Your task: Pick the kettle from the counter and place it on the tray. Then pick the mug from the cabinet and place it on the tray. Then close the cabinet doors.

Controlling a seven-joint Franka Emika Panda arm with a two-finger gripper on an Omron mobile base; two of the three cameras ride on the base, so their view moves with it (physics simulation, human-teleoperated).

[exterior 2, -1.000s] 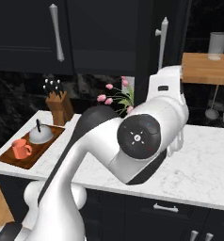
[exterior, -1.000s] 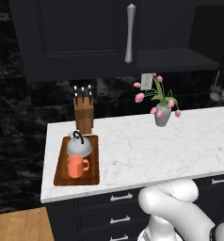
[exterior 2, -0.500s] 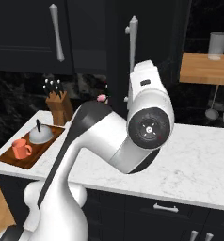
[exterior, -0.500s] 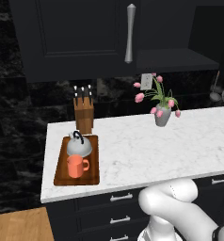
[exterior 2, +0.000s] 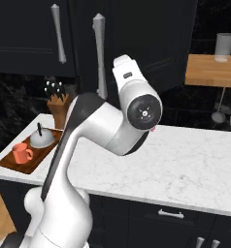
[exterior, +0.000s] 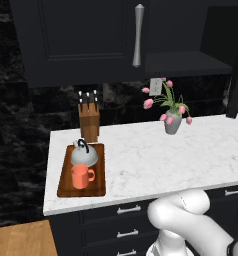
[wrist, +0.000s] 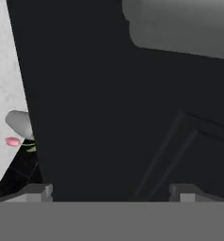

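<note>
— While I hold the rig here, where do the kettle (exterior: 84, 155) and mug (exterior: 81, 176) sit?

— Both are on the tray (exterior: 65, 186) at the left end of the worktop (exterior: 156, 160), kettle at the back, mug in front of it, the two just beside each other. From my right base camera I see the same pair, mug (exterior 2: 22, 153) nearest the worktop's edge.

— And the cabinet doors?

— The left door (exterior: 81, 40) looks shut, its bar handle (exterior: 138, 35) upright. The right door (exterior 2: 137, 43) stands swung out; my hand camera faces its dark panel (wrist: 132, 127) closely.

— End effector?

— My end effector (wrist: 111, 190) has its fingertips (wrist: 37, 190) spread wide apart, nothing between them.

— Anything else?

— Knife block (exterior: 89, 120) behind the tray, flower vase (exterior: 172, 122) further right.
</note>
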